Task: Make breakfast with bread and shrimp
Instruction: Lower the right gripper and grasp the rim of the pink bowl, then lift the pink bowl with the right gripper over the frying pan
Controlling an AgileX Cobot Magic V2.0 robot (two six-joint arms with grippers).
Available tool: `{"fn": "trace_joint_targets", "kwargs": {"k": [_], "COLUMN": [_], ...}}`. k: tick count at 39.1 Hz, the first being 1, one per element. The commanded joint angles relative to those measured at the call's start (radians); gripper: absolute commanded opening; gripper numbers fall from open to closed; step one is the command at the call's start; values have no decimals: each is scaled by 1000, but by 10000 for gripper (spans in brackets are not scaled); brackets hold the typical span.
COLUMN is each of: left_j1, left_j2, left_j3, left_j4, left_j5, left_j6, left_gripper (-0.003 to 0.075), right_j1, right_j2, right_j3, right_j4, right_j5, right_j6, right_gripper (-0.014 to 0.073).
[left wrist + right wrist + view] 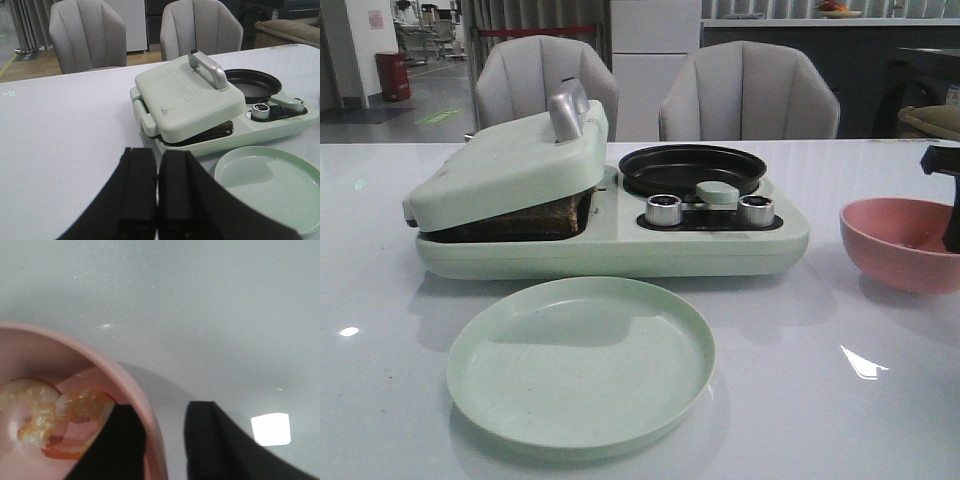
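The bread [558, 214] lies in the mint sandwich maker [620, 240], under its half-lowered lid [510, 165]; only a dark crust edge shows, also in the left wrist view [216, 134]. The shrimp [55, 412] lie in the pink bowl [895, 240] at the right. My right gripper [162, 440] is open and straddles the bowl's rim [150, 425], one finger inside and one outside; it shows at the right edge of the front view [952, 215]. My left gripper [158, 200] is shut and empty, above the table to the left of the maker.
A black round pan [692, 168] sits in the maker's right half behind two silver knobs [663, 209]. An empty mint plate [580, 362] lies in front of the maker. Two grey chairs [748, 95] stand behind the table.
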Motion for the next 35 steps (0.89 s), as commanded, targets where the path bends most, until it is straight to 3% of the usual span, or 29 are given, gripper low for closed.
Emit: {"fn": "trace_joint_targets", "kwargs": {"k": [1,19,25,35], "left_j1": [-7,-7,-7,-7], "left_j2": [14,14,14,14], "left_j3": [-24,-24,-24,-24], "left_j4": [-13,-13,-13,-15], "left_j5": [-77,-77,-77,-77], "left_j6": [-11,-11,-11,-11], "left_gripper": [114,114,114,114], "right_j1": [-2,-7,-11,81], "right_j2": [-55,-102,-111,-188], "right_j3": [-34,-34,-54,-170], "right_j4": [20,25,92,110], "right_j5": [-24,-38,-48,-65], "right_j6": [-9,-3,-13,-93], "right_gripper": [127,143,143,143]}}
